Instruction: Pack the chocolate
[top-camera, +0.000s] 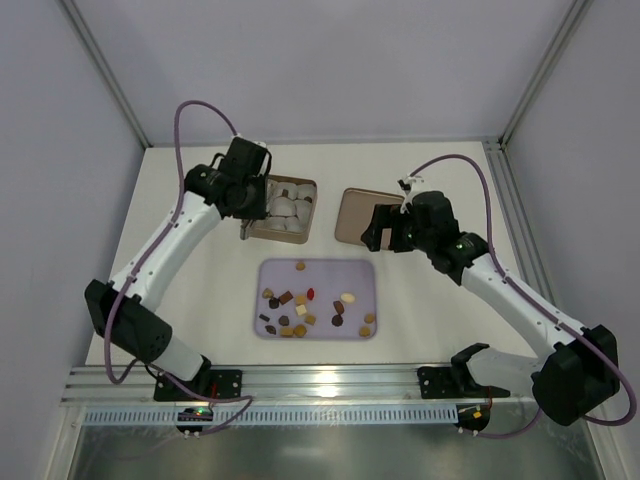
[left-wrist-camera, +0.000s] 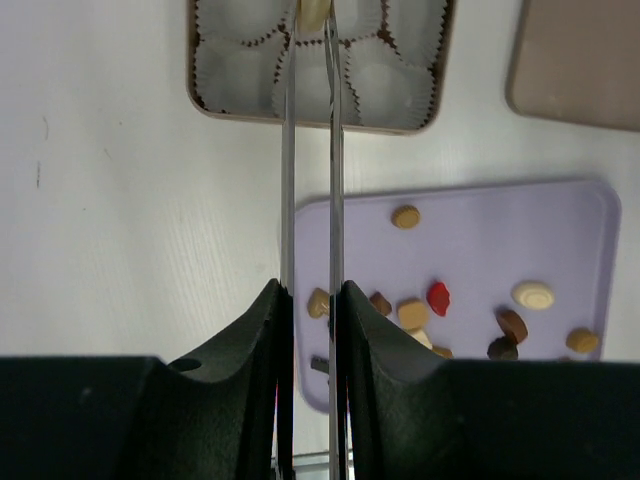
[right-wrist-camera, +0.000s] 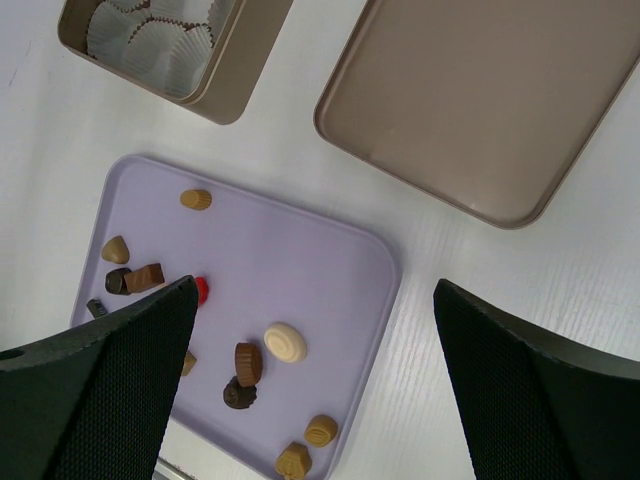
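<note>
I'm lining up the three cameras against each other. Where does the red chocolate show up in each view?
Top external: the red chocolate lies near the middle of the lilac tray.
Left wrist: it sits lower right of centre, right of the tweezers.
Right wrist: it is left of centre, partly hidden.
Shared landmark: the lilac tray.

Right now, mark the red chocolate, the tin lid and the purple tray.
red chocolate (left-wrist-camera: 438, 297): left wrist view, its middle.
tin lid (right-wrist-camera: 480, 100): right wrist view, middle of its flat inner face.
purple tray (right-wrist-camera: 300, 265): right wrist view, bare floor near its centre.
</note>
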